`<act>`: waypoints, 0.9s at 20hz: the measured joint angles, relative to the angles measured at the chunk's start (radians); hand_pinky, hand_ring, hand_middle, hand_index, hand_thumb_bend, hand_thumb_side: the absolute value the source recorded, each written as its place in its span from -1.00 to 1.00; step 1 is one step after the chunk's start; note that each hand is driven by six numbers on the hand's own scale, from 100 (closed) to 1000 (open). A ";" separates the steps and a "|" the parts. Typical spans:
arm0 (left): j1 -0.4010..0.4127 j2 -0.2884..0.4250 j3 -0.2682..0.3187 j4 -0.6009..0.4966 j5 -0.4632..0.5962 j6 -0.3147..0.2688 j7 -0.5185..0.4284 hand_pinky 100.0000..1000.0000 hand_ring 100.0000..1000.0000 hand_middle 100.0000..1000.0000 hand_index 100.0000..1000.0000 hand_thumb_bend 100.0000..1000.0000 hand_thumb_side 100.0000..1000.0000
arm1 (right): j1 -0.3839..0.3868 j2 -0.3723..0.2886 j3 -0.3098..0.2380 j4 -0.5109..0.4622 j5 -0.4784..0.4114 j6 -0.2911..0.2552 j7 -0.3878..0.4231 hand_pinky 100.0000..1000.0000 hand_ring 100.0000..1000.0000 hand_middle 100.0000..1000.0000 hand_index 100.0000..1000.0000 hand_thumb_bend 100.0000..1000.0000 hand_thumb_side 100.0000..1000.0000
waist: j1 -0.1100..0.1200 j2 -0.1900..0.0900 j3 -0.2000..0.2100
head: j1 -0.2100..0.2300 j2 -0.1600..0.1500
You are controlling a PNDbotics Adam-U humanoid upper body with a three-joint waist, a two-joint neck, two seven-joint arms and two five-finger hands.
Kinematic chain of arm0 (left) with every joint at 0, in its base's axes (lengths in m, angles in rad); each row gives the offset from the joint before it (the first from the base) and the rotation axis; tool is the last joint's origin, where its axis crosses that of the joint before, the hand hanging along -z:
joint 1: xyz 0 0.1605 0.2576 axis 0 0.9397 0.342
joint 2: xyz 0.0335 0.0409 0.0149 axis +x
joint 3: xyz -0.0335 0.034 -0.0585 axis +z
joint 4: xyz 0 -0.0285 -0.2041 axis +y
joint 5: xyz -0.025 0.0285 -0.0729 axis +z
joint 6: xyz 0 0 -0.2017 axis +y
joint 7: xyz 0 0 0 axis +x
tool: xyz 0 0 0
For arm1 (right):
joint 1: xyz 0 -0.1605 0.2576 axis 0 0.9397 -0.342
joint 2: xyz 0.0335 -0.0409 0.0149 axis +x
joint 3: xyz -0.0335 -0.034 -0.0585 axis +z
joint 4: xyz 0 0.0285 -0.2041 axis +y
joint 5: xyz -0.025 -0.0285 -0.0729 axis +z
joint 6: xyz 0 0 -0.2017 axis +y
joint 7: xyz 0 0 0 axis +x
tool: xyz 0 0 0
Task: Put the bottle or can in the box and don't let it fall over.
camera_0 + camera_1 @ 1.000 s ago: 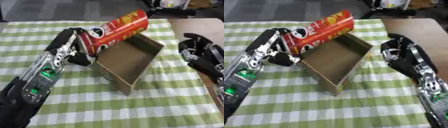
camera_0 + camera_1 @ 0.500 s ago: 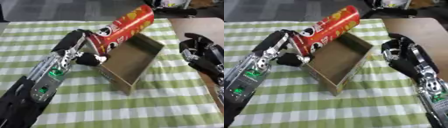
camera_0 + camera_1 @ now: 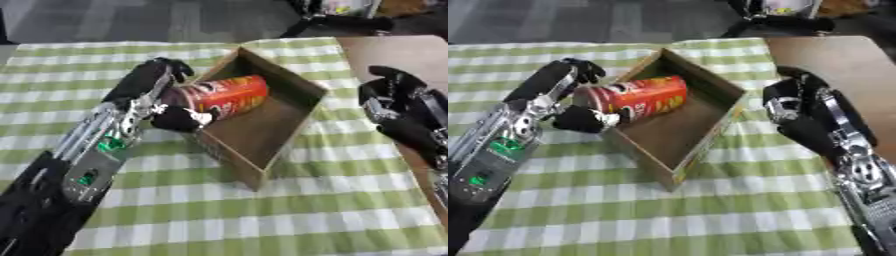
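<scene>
The left hand is open at the red can, letting go, fingers over its lidded left end and thumb below. The can lies tilted across the left wall of the cardboard box, its right end inside the box. The box sits on the green-checked surface. The right hand hovers right of the box, fingers curled, holding nothing.

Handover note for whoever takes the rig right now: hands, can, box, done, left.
Left hand: open at the red can, letting go of its left end at the cardboard box's left wall.
Right hand: idle, right of the box, holding nothing.
Can: nearly flat, lower end inside the box, not standing.
Box: open, on the checked cloth.
Left to do: let the can settle on its side on the box floor, then move the hand clear.
</scene>
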 measured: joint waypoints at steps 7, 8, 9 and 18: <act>0.014 0.002 0.038 -0.058 0.014 0.020 0.028 0.22 0.46 0.28 0.53 -0.26 -0.41 | 0.001 0.000 0.000 0.000 0.000 0.000 -0.001 0.45 0.52 0.27 0.72 -0.89 -0.35 | 0.000 -0.003 0.009 | -0.004 0.004; 0.022 0.006 0.051 -0.079 0.022 0.026 0.038 0.20 0.45 0.27 0.52 -0.29 -0.40 | 0.002 0.000 0.000 0.000 0.000 0.001 -0.001 0.45 0.52 0.27 0.72 -0.89 -0.35 | 0.000 -0.005 0.013 | -0.005 0.007; 0.032 0.015 0.067 -0.102 0.031 0.034 0.051 0.20 0.45 0.27 0.52 -0.31 -0.39 | 0.004 0.000 0.000 0.000 0.000 0.001 -0.002 0.45 0.52 0.27 0.72 -0.89 -0.35 | 0.000 -0.008 0.016 | -0.006 0.008; 0.169 0.134 0.176 -0.234 0.158 0.094 0.169 0.21 0.46 0.31 0.52 -0.38 -0.37 | 0.018 0.000 -0.001 -0.006 -0.004 0.003 -0.012 0.45 0.52 0.27 0.71 -0.89 -0.34 | 0.000 -0.036 0.041 | -0.029 0.026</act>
